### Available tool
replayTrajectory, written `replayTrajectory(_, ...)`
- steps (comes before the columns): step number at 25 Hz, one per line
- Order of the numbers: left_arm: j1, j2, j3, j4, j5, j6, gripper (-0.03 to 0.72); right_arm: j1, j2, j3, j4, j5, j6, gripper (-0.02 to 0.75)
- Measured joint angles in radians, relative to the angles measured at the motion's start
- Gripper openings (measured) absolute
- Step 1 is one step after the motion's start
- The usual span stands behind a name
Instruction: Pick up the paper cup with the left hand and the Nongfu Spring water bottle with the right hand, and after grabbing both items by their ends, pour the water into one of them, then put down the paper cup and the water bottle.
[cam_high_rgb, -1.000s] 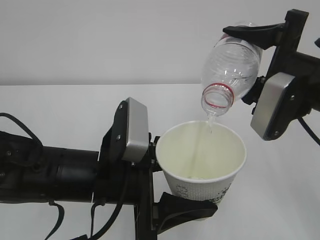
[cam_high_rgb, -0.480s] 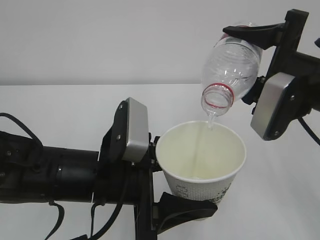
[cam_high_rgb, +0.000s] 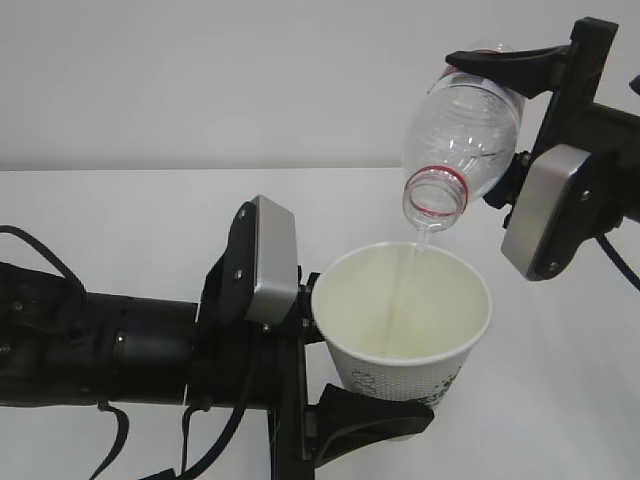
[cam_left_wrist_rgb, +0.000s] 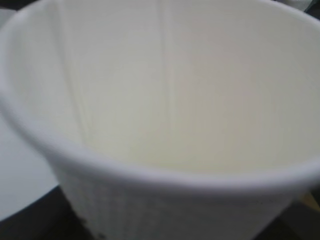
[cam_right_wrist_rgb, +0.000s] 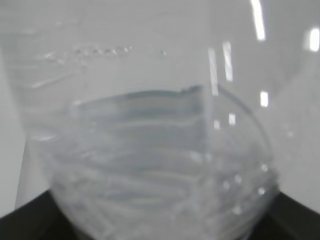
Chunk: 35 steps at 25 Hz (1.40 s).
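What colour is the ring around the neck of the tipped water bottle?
Red, on the Nongfu Spring water bottle; it shows best in the exterior view.

Small white tapered paper cup (cam_high_rgb: 402, 318) — matt, faintly textured outside, smooth within. Clear ribbed plastic bottle (cam_high_rgb: 462, 130) above it — glossy, glinting. Grey wrist blocks (cam_high_rgb: 271, 260) look satin-smooth against matt black arms.

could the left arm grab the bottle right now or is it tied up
Probably not. The left gripper is shut on the paper cup, which is catching a thin stream of water, and the bottle hangs tipped above it in the right gripper.
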<state>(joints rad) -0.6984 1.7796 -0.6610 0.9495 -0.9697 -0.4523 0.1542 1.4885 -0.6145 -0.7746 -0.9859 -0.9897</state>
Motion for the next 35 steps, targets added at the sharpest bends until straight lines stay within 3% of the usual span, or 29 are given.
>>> replayTrajectory(35, 0.0, 0.0, 0.0, 0.0, 0.022, -0.001, 0.545, 0.0, 0.0, 0.0, 0.002, -0.004, -0.006, 0.526)
